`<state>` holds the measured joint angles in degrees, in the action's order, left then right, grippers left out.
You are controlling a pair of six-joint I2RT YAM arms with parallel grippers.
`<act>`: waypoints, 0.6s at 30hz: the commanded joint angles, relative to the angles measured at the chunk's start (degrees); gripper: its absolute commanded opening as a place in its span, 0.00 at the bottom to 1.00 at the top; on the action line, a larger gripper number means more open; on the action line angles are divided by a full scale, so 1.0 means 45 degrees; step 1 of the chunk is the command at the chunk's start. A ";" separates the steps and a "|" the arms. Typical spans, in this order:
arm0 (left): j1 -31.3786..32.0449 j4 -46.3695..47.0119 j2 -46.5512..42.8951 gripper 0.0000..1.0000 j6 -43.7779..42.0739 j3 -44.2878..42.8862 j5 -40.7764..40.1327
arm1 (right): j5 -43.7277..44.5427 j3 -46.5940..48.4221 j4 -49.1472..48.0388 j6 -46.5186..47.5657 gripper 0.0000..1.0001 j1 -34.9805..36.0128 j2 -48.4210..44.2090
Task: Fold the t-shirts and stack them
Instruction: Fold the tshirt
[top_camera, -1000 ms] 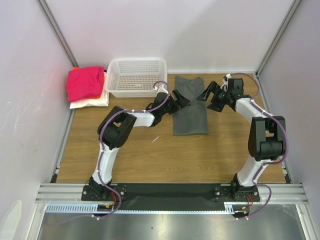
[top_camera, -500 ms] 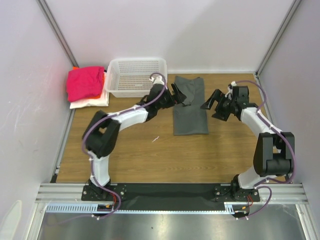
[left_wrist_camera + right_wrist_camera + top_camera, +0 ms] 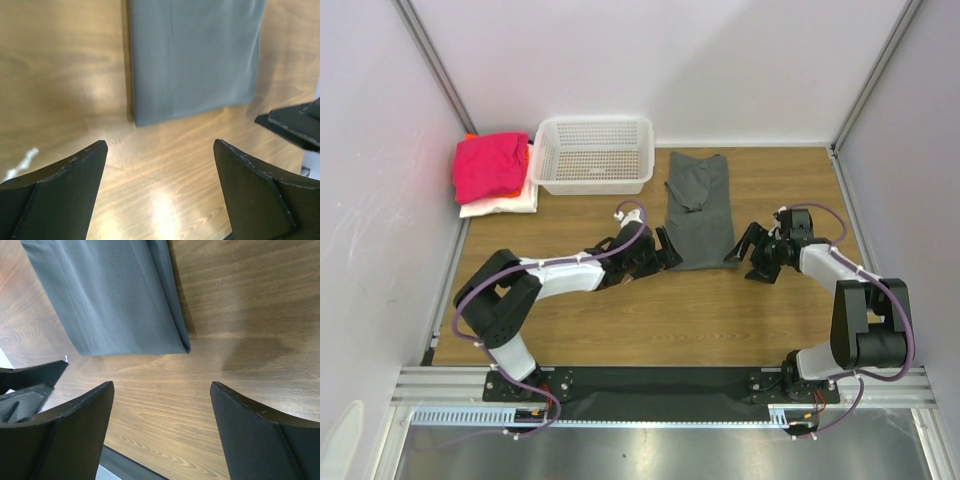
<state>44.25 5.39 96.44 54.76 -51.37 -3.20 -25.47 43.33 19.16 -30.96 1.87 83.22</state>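
— Where are we finding the dark grey t-shirt [image 3: 698, 205]?
— We are seeing it lying flat on the wooden surface [image 3: 620, 320], folded into a long strip running near to far, just right of the white mesh basket [image 3: 592, 184].
— And what are we seeing of the claws?
— The left claw [image 3: 160, 145] is sitting low at the strip's near left corner and the right claw [image 3: 161, 386] at its near right corner. Both are gaping wide and gripping nothing. Only bare wood is showing between their fingers, with the cloth's near edge lying just beyond.
— Are we spotting other shirts?
— Yes, piled at the far left: a magenta-pink t-shirt [image 3: 490, 165] is lying on a white t-shirt [image 3: 500, 204], with an orange t-shirt [image 3: 469, 137] peeking out behind.
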 commanded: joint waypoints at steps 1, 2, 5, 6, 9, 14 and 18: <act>0.0108 0.0949 0.0051 0.92 0.0972 0.0068 0.0086 | 0.0329 -0.0351 -0.0838 0.0142 0.82 -0.0025 -0.0350; 0.0108 0.1048 0.0130 0.92 0.1110 0.0224 0.0145 | 0.0368 -0.0352 -0.0955 0.0161 0.81 -0.0044 -0.0252; 0.0108 0.1282 0.0364 0.90 0.1540 0.0478 0.0243 | 0.0251 -0.0255 -0.1346 0.0161 0.75 -0.0025 0.0312; 0.0108 0.1380 0.0442 0.90 0.1599 0.0537 0.0359 | 0.0154 -0.0196 -0.1540 0.0123 0.73 -0.0025 0.0451; 0.0108 0.1829 0.0755 0.89 0.1717 0.0558 0.0419 | 0.0095 -0.0059 -0.1912 0.0103 0.69 -0.0024 0.0861; 0.0069 0.2123 0.1359 0.86 0.2087 0.0246 0.0516 | 0.0114 0.0156 -0.2050 0.0102 0.60 -0.0025 0.1174; 0.0030 0.2201 0.1673 0.84 0.2575 0.0186 0.0458 | 0.0192 0.0059 -0.2264 0.0064 0.54 -0.0005 0.1350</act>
<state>44.82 14.33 102.28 63.66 -49.54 -1.26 -24.82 41.93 11.60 -31.00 1.87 88.60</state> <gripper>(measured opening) 0.848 0.553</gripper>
